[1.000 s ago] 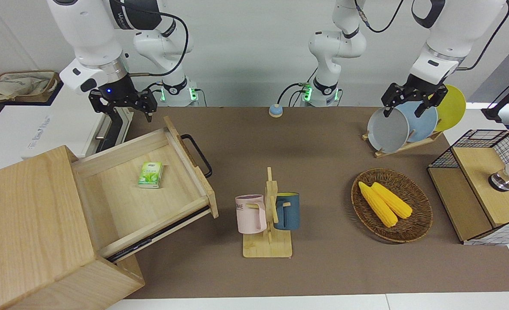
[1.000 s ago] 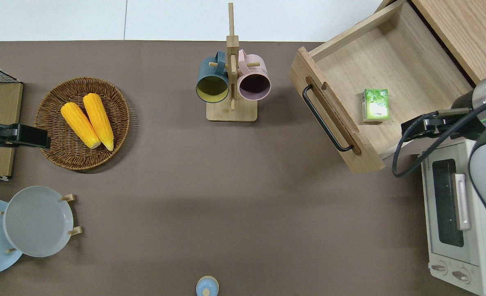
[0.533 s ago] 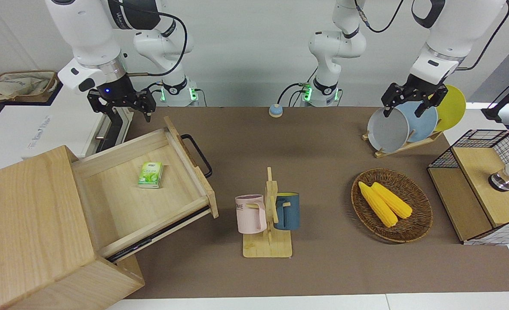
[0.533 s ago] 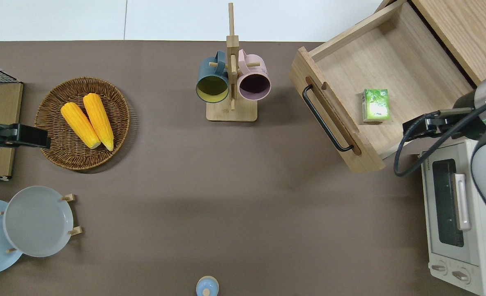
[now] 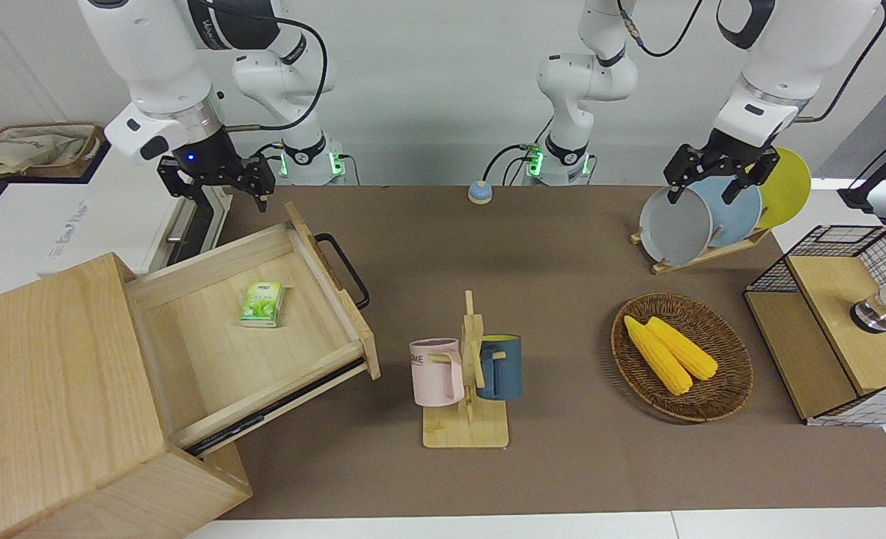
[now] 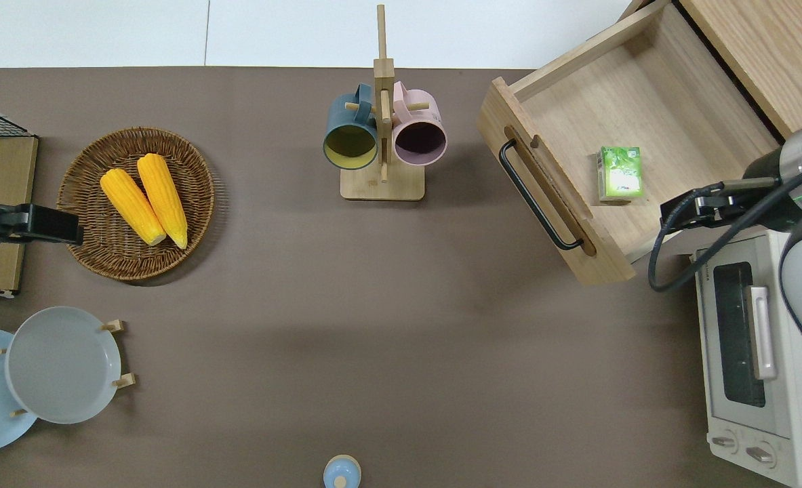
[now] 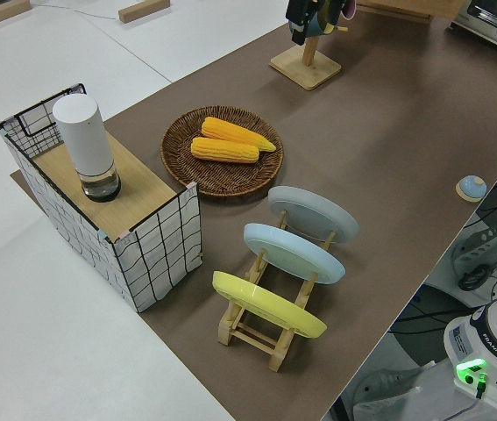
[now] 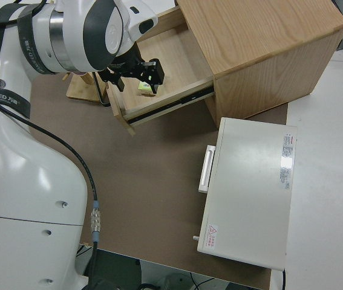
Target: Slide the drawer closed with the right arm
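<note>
The drawer (image 5: 210, 359) stands pulled wide out of the big pale wooden cabinet (image 5: 46, 374) at the right arm's end of the table. Its black bar handle (image 5: 345, 269) faces the middle of the table. A small green packet (image 5: 262, 304) lies inside it. My right gripper (image 5: 218, 187), with its blue light on, hangs open and empty in the air. In the overhead view the right gripper (image 6: 678, 213) is over the side wall of the drawer (image 6: 645, 102) that is nearer to the robots, apart from the handle (image 6: 536, 196). The left arm is parked, its gripper (image 5: 708, 183) open.
A white toaster oven (image 6: 746, 352) stands next to the drawer, nearer to the robots. A mug rack (image 5: 466, 374) with two mugs stands mid-table near the handle. A basket of corn (image 5: 682, 355), a plate rack (image 5: 705, 217) and a wire-mesh shelf (image 5: 839, 322) are at the left arm's end.
My right gripper has shifted only slightly above the drawer's side wall. The drawer, the packet and the left arm have not moved.
</note>
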